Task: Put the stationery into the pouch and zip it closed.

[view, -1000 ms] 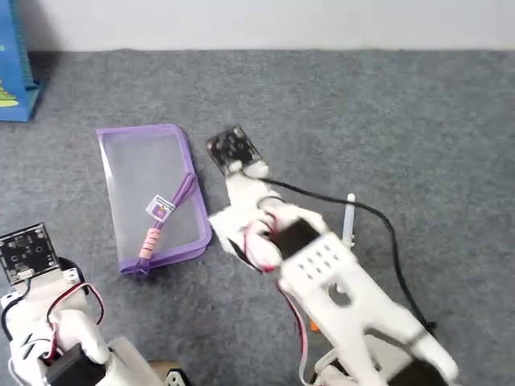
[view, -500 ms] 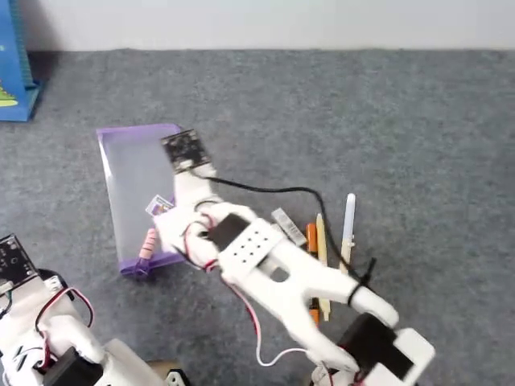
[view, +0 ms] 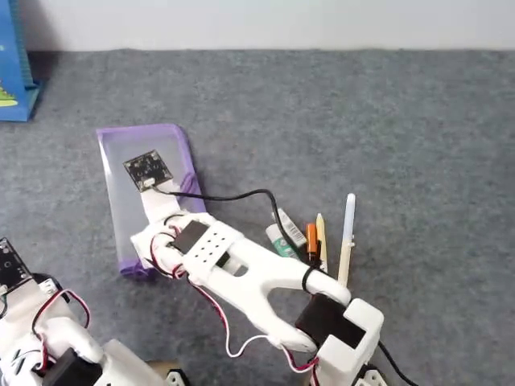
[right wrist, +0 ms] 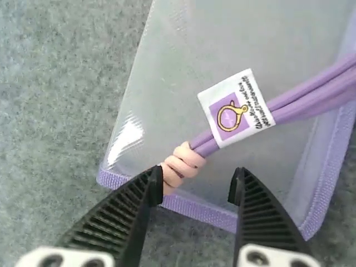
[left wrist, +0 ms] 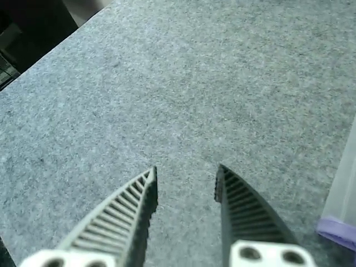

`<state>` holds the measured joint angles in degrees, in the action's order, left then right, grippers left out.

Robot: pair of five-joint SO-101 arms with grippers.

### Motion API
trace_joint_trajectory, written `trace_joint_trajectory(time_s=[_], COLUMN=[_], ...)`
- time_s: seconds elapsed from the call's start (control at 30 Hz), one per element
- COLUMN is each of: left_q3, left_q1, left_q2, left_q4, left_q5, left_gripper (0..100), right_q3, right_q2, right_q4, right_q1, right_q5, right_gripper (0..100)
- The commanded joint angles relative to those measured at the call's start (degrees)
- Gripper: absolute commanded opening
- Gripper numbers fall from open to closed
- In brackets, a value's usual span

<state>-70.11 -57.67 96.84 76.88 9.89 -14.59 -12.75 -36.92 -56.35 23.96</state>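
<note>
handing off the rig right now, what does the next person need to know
Left gripper: open, empty, over bare grey mat by a corner of the pouch.
Right gripper: open, empty, above the pouch's end nearest the arms, jaws either side of the pink pull on the purple strap.
Stationery: clustered on the mat, right of the pouch in the high view, including a white pen.
Done: nothing packed yet.
Left: load every item, then zip shut. Whether the zip is open cannot be told.
</note>
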Motion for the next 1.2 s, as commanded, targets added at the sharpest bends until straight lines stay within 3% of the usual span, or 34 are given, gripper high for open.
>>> trace_joint_trajectory(time_s=[0.0, 0.67, 0.9, 1.17], left_q3=[0.7, 0.7, 0.7, 0.7], left_q1=[-0.4, -0.4, -0.4, -0.4], left_q2=[0.0, 0.0, 0.0, 0.0], left_q4=[-1.8, -1.8, -1.8, -1.8], left_q5=[-0.5, -0.5, -0.5, -0.5], left_gripper=[17, 17, 17, 17], right_q3=[3.5, 5.5, 7.1, 10.7], right_q2=[0.4, -0.6, -6.4, -5.9], right_q4=[0.7, 2.6, 1.8, -12.4], right_q1=[-1.4, -2.2, -1.7, 4.1], right_q5=[0.6, 3.6, 0.0, -0.4], right_gripper=[21.2, 21.2, 21.1, 21.1])
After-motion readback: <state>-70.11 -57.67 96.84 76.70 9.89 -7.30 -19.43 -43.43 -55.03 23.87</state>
